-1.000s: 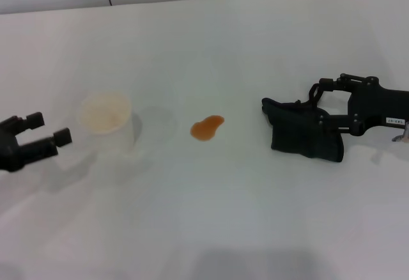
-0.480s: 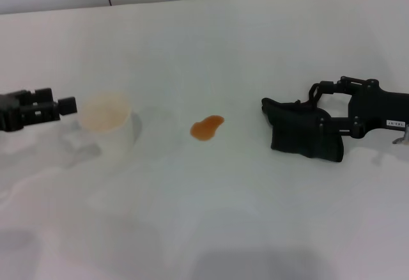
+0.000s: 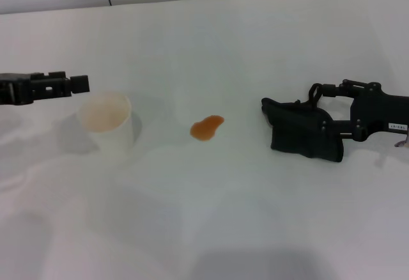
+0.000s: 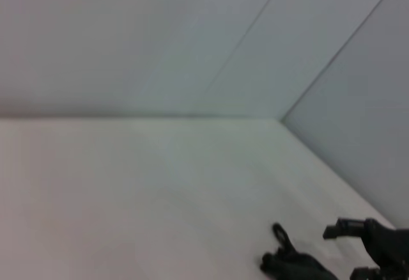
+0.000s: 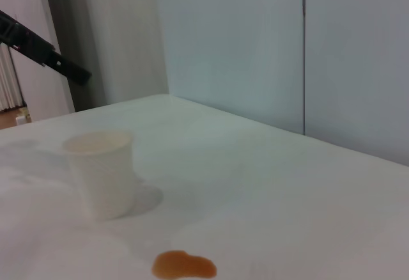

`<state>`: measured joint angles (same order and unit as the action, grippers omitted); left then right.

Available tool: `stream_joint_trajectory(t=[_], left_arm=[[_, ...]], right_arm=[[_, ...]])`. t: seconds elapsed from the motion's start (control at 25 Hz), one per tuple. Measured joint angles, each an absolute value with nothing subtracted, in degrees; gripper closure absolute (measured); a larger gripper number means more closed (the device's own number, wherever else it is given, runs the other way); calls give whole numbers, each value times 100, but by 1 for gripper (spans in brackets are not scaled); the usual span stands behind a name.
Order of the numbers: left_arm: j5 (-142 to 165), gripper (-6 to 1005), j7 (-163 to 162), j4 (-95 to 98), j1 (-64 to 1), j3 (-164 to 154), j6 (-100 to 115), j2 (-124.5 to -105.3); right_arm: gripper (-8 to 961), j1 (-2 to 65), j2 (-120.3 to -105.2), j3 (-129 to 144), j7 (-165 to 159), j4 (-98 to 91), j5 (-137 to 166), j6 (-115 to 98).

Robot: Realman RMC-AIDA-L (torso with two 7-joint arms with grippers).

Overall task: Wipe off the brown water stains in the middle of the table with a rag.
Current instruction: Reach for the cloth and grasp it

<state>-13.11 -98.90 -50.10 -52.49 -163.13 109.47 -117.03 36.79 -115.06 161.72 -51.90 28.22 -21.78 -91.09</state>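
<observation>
1. On the right side of the white worktop [image 3: 211, 216], the right end effector [image 3: 326, 123] sits low with its fingers pinching the near edge of the black rag [image 3: 299, 128], which lies bunched on the surface.
2. Near the middle lie the brown water stains [image 3: 207, 127], one small irregular orange-brown blotch, well apart from the rag and not yet touched by it.
3. My reading is that the step in hand is gripping the rag; wiping has not begun.
4. The next move likely calls for carrying or dragging the rag across toward the blotch, then pressing it flat and sweeping over the liquid.
5. At the far left, the left end effector [image 3: 61, 85] hovers above and just behind a white paper cup [image 3: 106, 124]; its fingers are spread.
6. That cup stands upright, between the left arm and the blotch, its inside tinted faint orange-brown; any liquid level is too unclear to judge.
</observation>
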Motion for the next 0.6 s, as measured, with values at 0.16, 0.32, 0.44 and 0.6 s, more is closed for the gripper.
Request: stream_joint_trajectory(t=[0.16,0.32,0.44,0.6], left_arm=[[-827,107,-10112,-5003,-5467,-16312,10977,-11620],[-526,107,-10157,-4974,-5623,-16312,10987,-11601],[-481,107,-10157,-4966,-5631,-16312,10912,-11620],[-449,107,-10159,-4960,-5634,-16313,10863,-11632]], right_arm=[[127,3680,-11510,16172,-5189,2821,-2177,-9115],[127,3683,-11517,16171,-5183,2819,-2169,-9108],[126,3684,-11518,16171,-5153,2756,-2168,-9108],[126,3682,-11512,16180,-5145,2681,-2108,-9057]])
